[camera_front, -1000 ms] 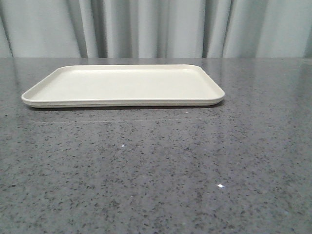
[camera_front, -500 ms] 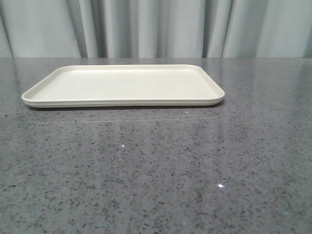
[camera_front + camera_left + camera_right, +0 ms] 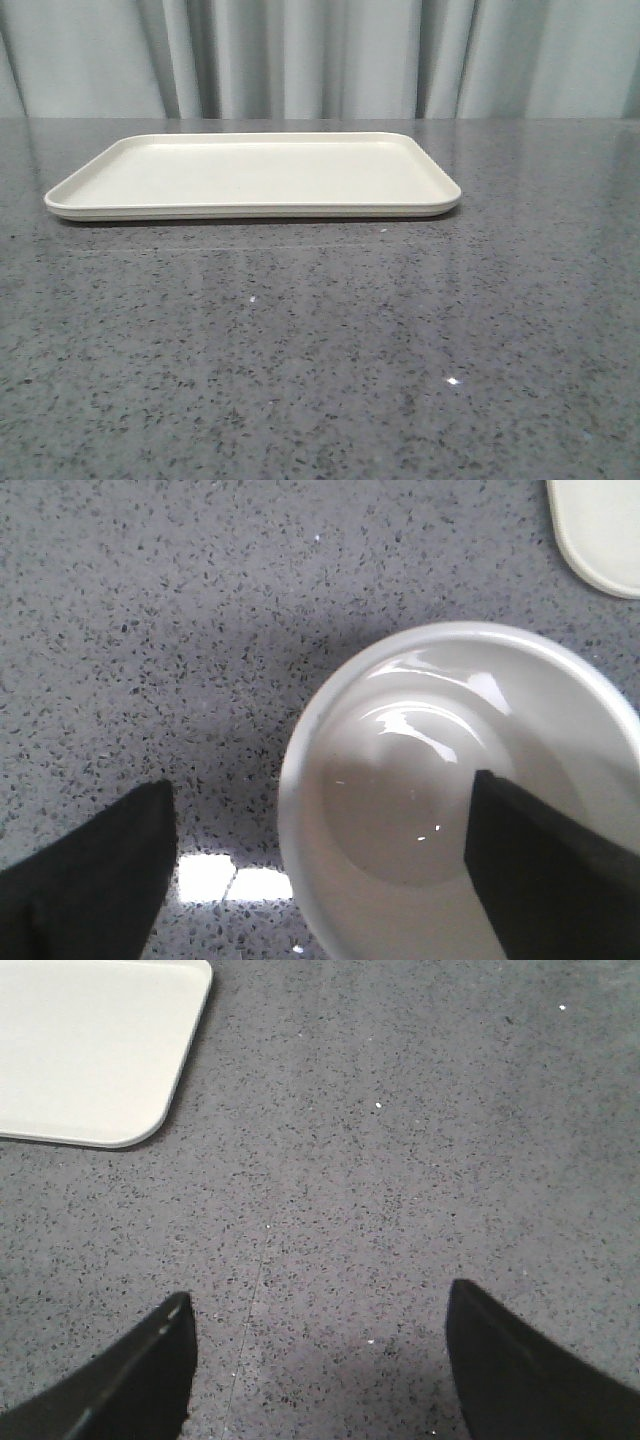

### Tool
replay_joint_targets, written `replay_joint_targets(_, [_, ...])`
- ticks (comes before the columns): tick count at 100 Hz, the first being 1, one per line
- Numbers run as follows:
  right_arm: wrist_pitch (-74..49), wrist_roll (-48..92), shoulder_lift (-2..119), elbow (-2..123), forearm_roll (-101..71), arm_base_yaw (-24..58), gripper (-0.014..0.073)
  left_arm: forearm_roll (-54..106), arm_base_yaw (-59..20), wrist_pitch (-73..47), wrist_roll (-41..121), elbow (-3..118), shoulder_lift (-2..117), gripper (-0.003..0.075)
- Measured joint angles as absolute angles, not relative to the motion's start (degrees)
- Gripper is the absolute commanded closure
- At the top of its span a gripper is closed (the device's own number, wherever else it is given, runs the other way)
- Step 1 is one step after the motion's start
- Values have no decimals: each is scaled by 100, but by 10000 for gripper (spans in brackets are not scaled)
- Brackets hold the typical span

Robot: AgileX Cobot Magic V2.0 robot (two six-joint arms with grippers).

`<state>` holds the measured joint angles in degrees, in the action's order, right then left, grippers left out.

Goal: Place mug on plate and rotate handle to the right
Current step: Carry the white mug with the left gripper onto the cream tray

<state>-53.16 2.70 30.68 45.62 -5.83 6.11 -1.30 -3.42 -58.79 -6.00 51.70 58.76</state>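
Observation:
The cream plate (image 3: 250, 175) lies bare on the far half of the table; neither gripper shows in the front view. The white mug (image 3: 420, 780) shows only in the left wrist view, seen from above, standing on the table off the plate, whose corner (image 3: 600, 530) is beyond it. Its handle and smiley face are hidden. My left gripper (image 3: 322, 810) is open: one finger is over the mug's inside, the other outside its wall with a gap. My right gripper (image 3: 320, 1305) is open and empty over bare table, with the plate's corner (image 3: 90, 1040) beyond it.
The grey speckled tabletop (image 3: 330, 340) stretches in front of the plate. Pale curtains (image 3: 320, 55) hang behind the table's far edge.

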Motion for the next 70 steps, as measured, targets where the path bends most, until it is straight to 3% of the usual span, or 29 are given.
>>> replay_joint_targets(23, [-5316,270,3068,4562,-583,611,63,-130,-342,-5761,-600,5170,6258,147])
replay_joint_targets(35, [-5316,270,3068,4562,-583,611,63,-130,-342,-5750,-600,5170,6374,197])
replay_joint_targets(52, [-5295,270,3068,4562,-583,611,63,-130,-342,-5729,-600,5170,6395,390])
replay_joint_targets(70, [-5248,270,3068,4562,-583,611,63,-130,-342,-5719,-600,5170,6395,675])
